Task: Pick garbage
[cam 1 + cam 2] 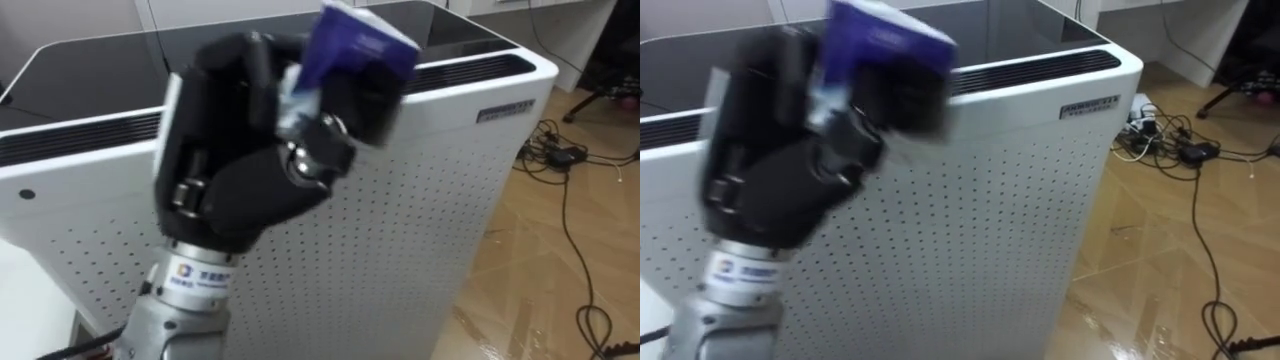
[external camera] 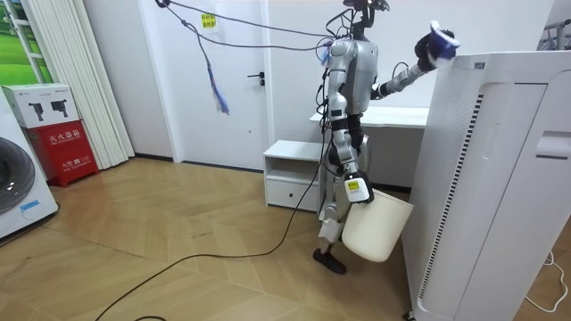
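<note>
Nearest, the left hand [image 1: 240, 185] had its fingers curled round a blue packet [image 1: 362, 45], held up over the white air purifier [image 1: 430, 200] behind. Pick-up looked done; next, probably carrying it down to the white bin [image 2: 375, 230] by the right hand [image 2: 354, 188]

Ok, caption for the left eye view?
Left hand holds a blue carton up by the white perforated appliance.

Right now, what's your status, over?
Left hand shut on blue rectangular packet, high at tall white perforated cabinet's top. Right hand low at white plastic bin. Cabinet close ahead.
</note>
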You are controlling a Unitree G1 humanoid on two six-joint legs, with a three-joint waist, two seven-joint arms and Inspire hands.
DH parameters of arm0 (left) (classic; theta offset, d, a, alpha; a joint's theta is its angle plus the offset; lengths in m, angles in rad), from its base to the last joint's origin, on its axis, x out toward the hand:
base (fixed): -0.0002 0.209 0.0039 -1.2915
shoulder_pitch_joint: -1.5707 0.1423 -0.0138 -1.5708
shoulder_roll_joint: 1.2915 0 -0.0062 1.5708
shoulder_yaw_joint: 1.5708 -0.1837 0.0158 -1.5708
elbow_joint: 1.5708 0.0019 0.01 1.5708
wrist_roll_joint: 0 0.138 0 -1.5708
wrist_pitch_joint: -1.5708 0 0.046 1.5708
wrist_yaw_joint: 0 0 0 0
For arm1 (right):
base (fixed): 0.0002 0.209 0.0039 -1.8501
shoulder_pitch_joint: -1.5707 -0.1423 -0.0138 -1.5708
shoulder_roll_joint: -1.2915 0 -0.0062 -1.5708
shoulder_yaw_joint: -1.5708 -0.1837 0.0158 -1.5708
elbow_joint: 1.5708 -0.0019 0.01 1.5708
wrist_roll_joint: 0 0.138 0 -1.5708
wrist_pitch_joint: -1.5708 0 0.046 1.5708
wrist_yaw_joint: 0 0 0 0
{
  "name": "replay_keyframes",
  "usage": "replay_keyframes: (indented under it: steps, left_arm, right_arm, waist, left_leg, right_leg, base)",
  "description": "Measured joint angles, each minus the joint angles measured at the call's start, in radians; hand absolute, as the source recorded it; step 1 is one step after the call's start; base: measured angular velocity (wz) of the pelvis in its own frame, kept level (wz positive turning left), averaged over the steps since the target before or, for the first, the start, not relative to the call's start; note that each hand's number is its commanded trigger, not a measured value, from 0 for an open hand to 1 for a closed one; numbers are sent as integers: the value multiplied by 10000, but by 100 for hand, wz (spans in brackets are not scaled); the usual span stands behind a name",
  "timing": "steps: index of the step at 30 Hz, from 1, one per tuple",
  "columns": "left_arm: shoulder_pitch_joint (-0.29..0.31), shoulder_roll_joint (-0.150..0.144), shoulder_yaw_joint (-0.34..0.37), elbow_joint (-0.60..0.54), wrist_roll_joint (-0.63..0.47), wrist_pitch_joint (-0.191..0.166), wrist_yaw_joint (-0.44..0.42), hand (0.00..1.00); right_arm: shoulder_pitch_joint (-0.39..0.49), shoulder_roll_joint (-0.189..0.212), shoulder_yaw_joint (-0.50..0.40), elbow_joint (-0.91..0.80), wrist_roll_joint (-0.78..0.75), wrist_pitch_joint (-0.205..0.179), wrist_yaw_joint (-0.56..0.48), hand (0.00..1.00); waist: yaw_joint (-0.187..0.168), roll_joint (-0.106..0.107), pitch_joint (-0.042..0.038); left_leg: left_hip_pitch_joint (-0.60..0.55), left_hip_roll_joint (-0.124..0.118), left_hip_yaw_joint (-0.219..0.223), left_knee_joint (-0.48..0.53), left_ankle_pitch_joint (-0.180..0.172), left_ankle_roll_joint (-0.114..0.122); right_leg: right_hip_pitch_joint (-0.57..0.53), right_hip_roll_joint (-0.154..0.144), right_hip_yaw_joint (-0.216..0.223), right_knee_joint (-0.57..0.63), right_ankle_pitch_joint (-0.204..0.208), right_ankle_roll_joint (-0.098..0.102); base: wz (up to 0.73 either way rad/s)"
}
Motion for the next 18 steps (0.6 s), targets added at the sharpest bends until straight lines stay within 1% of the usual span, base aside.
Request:
replay_keyframes:
  steps: [1, 2, 5, 6, 7, 9, 10, 12, 14, 16, 18]
  left_arm:
    - [0, -7, -29, -1, -249, 151, -214, 100]
    - [0, -39, -71, -1, -634, 391, -606, 100]
    - [-72, -73, -345, -4, -1611, 669, -1476, 100]
    - [-168, -143, -460, -4, -1931, 792, -1772, 100]
    - [-247, -176, -537, -3, -2105, 831, -1908, 100]
    - [-604, -290, -784, 0, -2614, 874, -2410, 100]
    - [-691, -346, -840, 6, -2731, 880, -2524, 100]
    - [-900, -723, -991, 7, -2871, 999, -2931, 100]
    - [-972, -880, -1075, 13, -2874, 1051, -3093, 100]
    - [-979, -960, -1115, 80, -2874, 1108, -3225, 100]
    - [-979, -905, -1119, 409, -2864, 1223, -3266, 100]
  right_arm:
    - [-3, 1, -1, -24, -9, 59, 26, 100]
    - [-9, 3, -5, -23, -9, 155, 81, 100]
    - [-111, -4, 115, 23, 29, 340, 91, 100]
    - [-194, -4, 196, 63, 30, 371, 94, 100]
    - [-215, -4, 236, 62, 24, 370, 95, 100]
    - [-362, -2, 394, 113, 21, 381, 96, 100]
    - [-386, -2, 415, 111, 22, 384, 97, 100]
    - [-376, -1, 562, 33, 21, 386, 94, 100]
    - [-377, 10, 595, 5, 22, 419, 88, 100]
    - [-420, 14, 562, 3, 2, 516, 84, 100]
    - [-447, 10, 520, -5, -12, 611, 75, 100]
  waist:
    - [0, 26, -16]
    - [-11, 42, -25]
    - [-58, 53, -32]
    - [-86, 55, -30]
    - [-104, 56, -29]
    - [-228, 49, -14]
    - [-258, 55, -12]
    - [-276, 62, -6]
    - [-284, 75, 0]
    - [-284, 83, 16]
    - [-281, 142, 36]
  left_leg:
    - [-27, 6, 1, 7, 0, 0]
    - [-35, 15, 9, 15, 0, 0]
    - [-36, 15, 53, 62, 0, 0]
    - [-37, 16, 92, 70, -1, 0]
    - [-37, 15, 94, 70, -1, 0]
    - [-46, 17, 110, 71, -1, -1]
    - [-51, 16, 119, 72, -1, -1]
    - [-71, 23, 173, 80, -1, -1]
    - [-87, 31, 210, 101, -3, -2]
    - [-138, 22, 237, 150, -4, -2]
    - [-152, 26, 243, 139, -4, -3]
  right_leg:
    - [-25, 8, 6, 6, 2, -3]
    - [-34, 18, 91, -6, 5, -9]
    - [-26, 62, 226, -21, 5, -9]
    - [-32, 63, 258, -23, 5, -9]
    - [-34, 63, 272, -29, 5, -10]
    - [-48, 58, 280, -38, 4, -10]
    - [-50, 55, 281, -38, 4, -10]
    - [-36, 57, 299, -34, 4, -10]
    - [-50, 59, 316, -30, 4, -10]
    - [-90, 62, 393, -22, 4, -10]
    - [-104, 74, 410, -16, 4, -11]
  base:
    - [0]
    - [0]
    - [-7]
    - [-9]
    - [-6]
    - [0]
    - [-5]
    - [-7]
    - [-5]
    - [-2]
    - [0]
